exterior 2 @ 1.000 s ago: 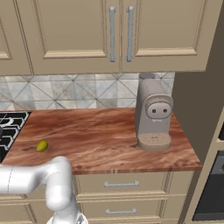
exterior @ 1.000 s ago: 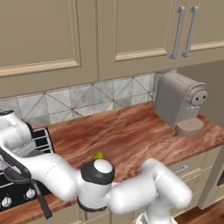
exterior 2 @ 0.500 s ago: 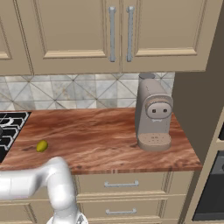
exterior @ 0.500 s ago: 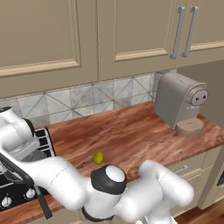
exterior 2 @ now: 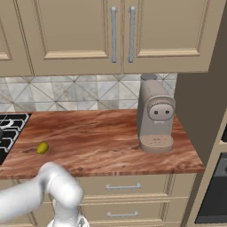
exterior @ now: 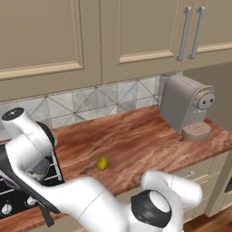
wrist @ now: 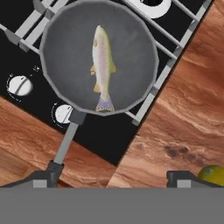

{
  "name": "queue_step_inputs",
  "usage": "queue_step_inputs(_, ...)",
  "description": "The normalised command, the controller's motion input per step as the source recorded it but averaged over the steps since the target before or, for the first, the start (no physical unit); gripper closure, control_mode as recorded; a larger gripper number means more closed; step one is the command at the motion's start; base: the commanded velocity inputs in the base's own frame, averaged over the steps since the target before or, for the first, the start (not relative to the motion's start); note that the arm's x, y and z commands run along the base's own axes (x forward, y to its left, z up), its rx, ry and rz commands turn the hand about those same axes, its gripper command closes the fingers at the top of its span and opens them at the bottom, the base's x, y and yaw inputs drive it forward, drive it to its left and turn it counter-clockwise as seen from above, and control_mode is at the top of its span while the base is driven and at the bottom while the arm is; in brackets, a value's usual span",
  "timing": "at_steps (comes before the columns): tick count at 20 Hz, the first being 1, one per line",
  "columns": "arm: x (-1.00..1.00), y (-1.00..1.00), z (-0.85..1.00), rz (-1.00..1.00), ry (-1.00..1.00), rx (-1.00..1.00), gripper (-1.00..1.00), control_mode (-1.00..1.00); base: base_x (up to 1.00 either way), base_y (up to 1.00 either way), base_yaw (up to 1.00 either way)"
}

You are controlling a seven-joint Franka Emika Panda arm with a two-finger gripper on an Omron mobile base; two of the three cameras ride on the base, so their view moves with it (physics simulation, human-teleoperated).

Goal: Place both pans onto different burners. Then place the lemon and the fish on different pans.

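A grey-inside pan (wrist: 70, 39) sits on the hob's grate over a front burner, its thin black handle (wrist: 65, 144) pointing toward the counter's front edge. The silvery fish (wrist: 103, 65) lies in the middle of this pan. My gripper (wrist: 113, 179) hangs open above the pan's handle side and the hob's edge, holding nothing. One fingertip (wrist: 43, 178) is near the handle's end. The yellow-green lemon (wrist: 213, 174) (exterior: 102, 163) (exterior 2: 42, 147) rests on the wooden counter just right of the hob. Another burner ring (wrist: 153, 6) shows beyond the pan.
The black hob (exterior 2: 11, 128) has white knobs (wrist: 19, 85) along its front. A beige coffee machine (exterior: 186, 106) (exterior 2: 155, 117) stands at the counter's right end. Wall cabinets hang above the tiled backsplash. My own arm covers much of the hob in the left base view.
My arm's elbow has swung lower and toward the camera in the left base view, uncovering the lemon. The lemon and the coffee machine have stayed put.
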Motion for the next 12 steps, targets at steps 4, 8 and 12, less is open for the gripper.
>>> queue_step_inputs(4, -0.52, -0.91, 0.68, 0.0, -0.19, 0.12, -1.0, -1.0, 0.0, 0.0, 0.0)
queue_step_inputs(8, -0.34, -1.0, 0.27, -0.03, 0.01, 0.23, -1.0, -1.0, 0.0, 0.0, 0.0)
queue_step_inputs(12, -0.16, -0.98, 0.0, -0.15, 0.02, 0.23, -1.0, -1.0, 0.0, 0.0, 0.0)
